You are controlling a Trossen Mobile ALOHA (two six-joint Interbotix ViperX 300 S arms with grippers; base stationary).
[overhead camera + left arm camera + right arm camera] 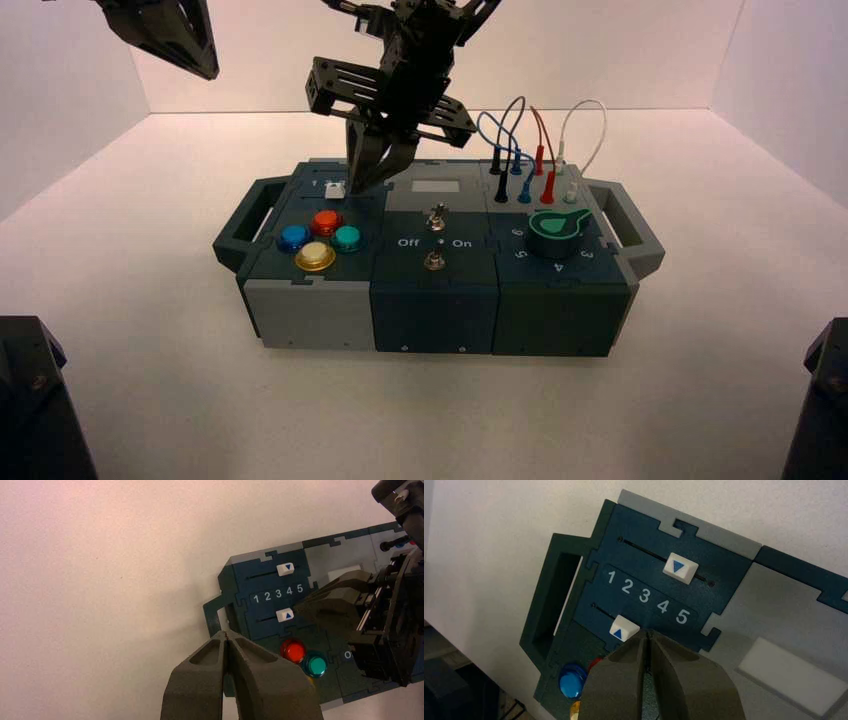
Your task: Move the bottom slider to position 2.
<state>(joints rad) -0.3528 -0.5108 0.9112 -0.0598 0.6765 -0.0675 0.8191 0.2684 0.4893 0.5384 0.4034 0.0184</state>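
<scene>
The bottom slider is a small white knob with a blue triangle. It sits in its dark slot roughly below the numeral 3, one step from position 2. My right gripper is shut, and its tips rest close against the knob's side toward the 5 end. In the high view the right gripper reaches down beside the knob at the box's back left. The left gripper is shut on nothing and hangs raised off the box's left end.
The top slider stands near 4. Red, blue, green and yellow buttons lie in front of the sliders. Toggle switches, a green dial and looped wires lie to the right.
</scene>
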